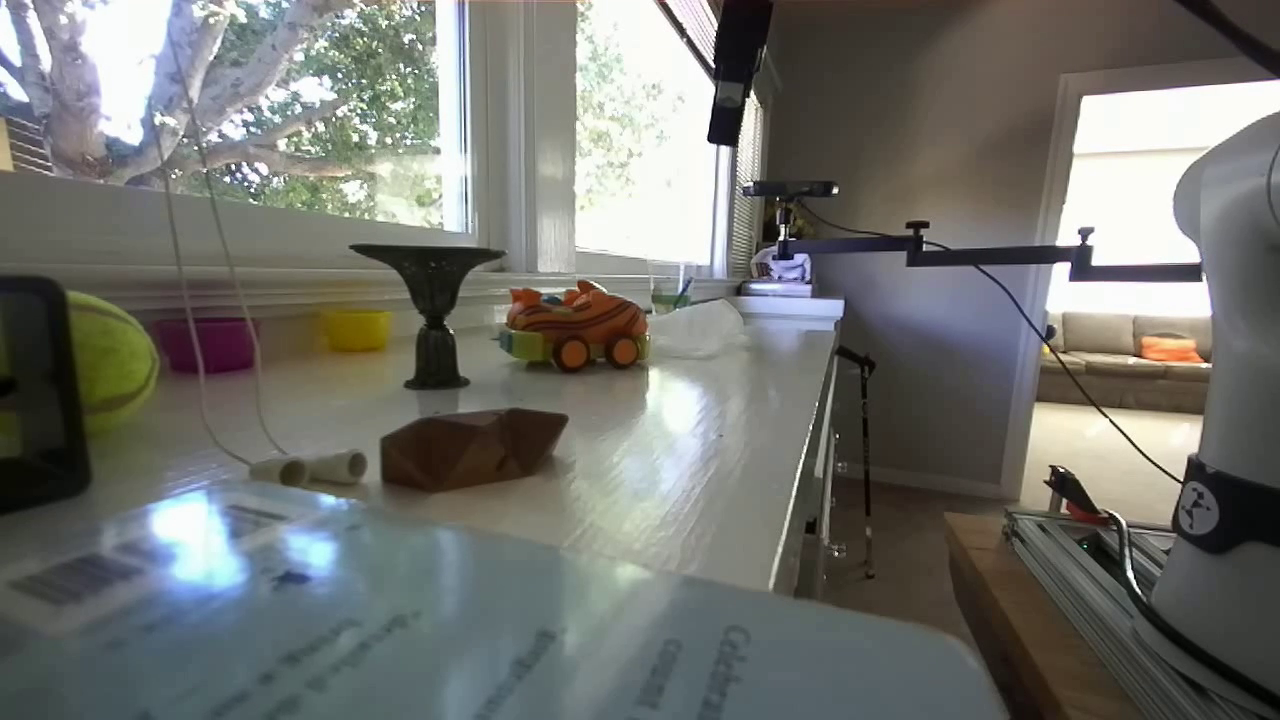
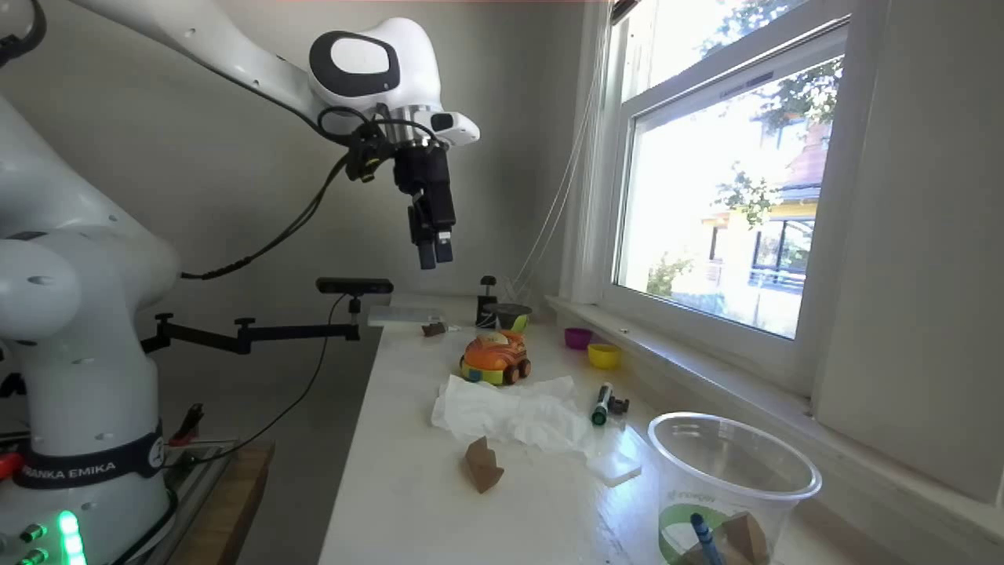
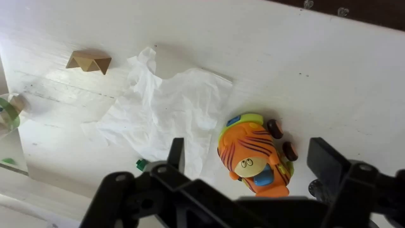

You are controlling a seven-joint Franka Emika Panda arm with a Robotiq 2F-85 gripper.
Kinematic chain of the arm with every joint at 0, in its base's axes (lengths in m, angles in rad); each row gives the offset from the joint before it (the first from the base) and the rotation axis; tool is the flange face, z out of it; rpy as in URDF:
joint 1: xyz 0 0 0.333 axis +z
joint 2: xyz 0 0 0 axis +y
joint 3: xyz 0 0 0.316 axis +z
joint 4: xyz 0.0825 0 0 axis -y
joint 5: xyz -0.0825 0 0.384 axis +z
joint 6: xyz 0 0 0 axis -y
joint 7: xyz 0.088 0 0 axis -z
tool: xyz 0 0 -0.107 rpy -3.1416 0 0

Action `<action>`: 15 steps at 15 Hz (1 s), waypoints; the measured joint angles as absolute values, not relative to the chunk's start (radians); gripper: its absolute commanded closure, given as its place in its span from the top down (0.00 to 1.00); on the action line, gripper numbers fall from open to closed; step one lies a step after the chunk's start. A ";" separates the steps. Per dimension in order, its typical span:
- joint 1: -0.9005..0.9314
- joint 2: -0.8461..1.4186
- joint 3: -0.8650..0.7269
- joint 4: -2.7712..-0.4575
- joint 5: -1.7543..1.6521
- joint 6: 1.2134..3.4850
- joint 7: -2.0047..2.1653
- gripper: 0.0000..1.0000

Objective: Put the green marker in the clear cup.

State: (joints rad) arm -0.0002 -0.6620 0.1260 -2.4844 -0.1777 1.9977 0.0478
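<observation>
The green marker lies on the white counter near the window sill, beside a crumpled white tissue. In the wrist view only its green end shows; my finger hides the rest. The clear cup stands upright in an exterior view, holding a blue crayon and a brown piece. It also shows at the left edge of the wrist view and far along the counter in an exterior view. My gripper is high above the counter. In the wrist view it is open and empty, over the orange toy car.
The orange toy car stands behind the white tissue. Brown faceted pieces lie on the counter. Yellow and purple small cups sit by the window. A dark goblet stands behind the car.
</observation>
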 measured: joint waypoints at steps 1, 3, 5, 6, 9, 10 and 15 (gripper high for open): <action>-0.007 -0.641 0.117 -2.484 -0.178 2.007 0.050 1.00; -0.019 -0.587 0.081 -2.483 -0.178 2.038 0.048 1.00; -0.043 -0.519 0.037 -2.475 -0.179 2.085 0.051 1.00; -0.063 -0.483 0.022 -2.461 -0.179 2.098 0.052 1.00; -0.075 -0.372 -0.046 -2.397 -0.169 2.108 -0.018 1.00; -0.072 -0.341 -0.068 -2.375 -0.161 2.116 -0.074 1.00; -0.064 -0.277 -0.123 -2.308 -0.121 2.133 -0.276 1.00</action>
